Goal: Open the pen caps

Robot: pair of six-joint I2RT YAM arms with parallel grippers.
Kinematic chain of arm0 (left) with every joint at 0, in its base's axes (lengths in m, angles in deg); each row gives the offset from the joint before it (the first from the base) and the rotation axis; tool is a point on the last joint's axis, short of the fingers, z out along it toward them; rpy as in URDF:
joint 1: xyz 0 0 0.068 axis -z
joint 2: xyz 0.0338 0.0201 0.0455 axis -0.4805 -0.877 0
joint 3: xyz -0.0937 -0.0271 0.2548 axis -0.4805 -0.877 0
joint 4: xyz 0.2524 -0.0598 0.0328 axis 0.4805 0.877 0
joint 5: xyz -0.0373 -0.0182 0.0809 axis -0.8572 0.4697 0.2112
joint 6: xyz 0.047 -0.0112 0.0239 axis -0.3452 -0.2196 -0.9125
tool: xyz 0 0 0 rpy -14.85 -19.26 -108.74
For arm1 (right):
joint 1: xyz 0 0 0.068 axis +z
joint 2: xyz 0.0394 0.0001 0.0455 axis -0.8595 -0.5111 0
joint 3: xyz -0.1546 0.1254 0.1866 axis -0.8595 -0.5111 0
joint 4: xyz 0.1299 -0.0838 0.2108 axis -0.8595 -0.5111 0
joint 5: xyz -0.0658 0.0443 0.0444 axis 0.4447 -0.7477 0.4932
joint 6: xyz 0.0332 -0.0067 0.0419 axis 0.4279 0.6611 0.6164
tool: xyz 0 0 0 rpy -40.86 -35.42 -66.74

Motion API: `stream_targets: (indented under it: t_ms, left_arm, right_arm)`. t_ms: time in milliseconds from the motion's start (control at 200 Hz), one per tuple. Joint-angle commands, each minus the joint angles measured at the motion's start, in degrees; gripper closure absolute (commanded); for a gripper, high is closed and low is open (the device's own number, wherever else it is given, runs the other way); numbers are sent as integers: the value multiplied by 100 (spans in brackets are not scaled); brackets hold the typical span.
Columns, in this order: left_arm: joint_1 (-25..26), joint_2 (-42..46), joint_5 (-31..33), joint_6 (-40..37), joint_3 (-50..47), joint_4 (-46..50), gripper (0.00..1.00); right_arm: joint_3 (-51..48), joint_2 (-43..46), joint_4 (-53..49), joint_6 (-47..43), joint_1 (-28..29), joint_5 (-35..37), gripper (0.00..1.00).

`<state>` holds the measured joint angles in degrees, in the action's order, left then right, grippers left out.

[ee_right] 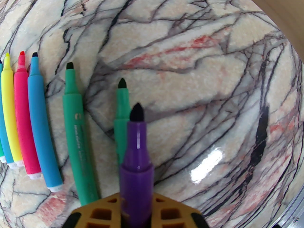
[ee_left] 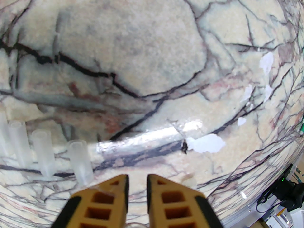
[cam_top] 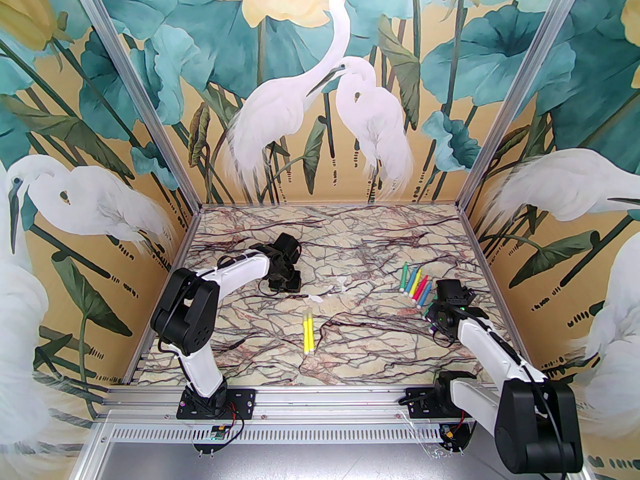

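Note:
My right gripper is shut on a purple pen whose dark tip is bare and points away from me. Beside it on the marble lie several uncapped pens: two green, a blue, a pink and a yellow. From above, this row of pens lies just beyond my right gripper. Two yellow pens lie mid-table, with pale caps on their far ends. My left gripper is slightly open, nothing between its fingers. Several clear pen caps stand upright just to its left.
The marble tabletop has white chipped patches ahead of the left gripper. Painted walls close in the left, back and right sides. An aluminium rail with both arm bases runs along the near edge.

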<state>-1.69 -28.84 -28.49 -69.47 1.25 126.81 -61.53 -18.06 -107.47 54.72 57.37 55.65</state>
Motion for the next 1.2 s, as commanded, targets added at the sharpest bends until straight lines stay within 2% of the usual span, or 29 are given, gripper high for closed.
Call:
stream_targets:
  t_ms: [0,555,575,705,1195]
  left_arm:
    - [25,-76,-138,-124,3,-155,97]
    - [22,-227,-8,-159,-15,-124,88]
    - [22,-232,-8,-160,-9,-116,87]
    - [24,-269,29,-171,1,-88,87]
    - [23,-297,177,-216,35,25,82]
  right_arm:
    - [153,-174,-101,108,-39,-1,92]
    - [191,-287,-112,103,-39,-22,81]
    - [191,-276,-120,93,-39,-22,78]
    - [182,-275,-107,84,-39,-44,74]
    - [165,-186,-85,22,-39,-98,72]
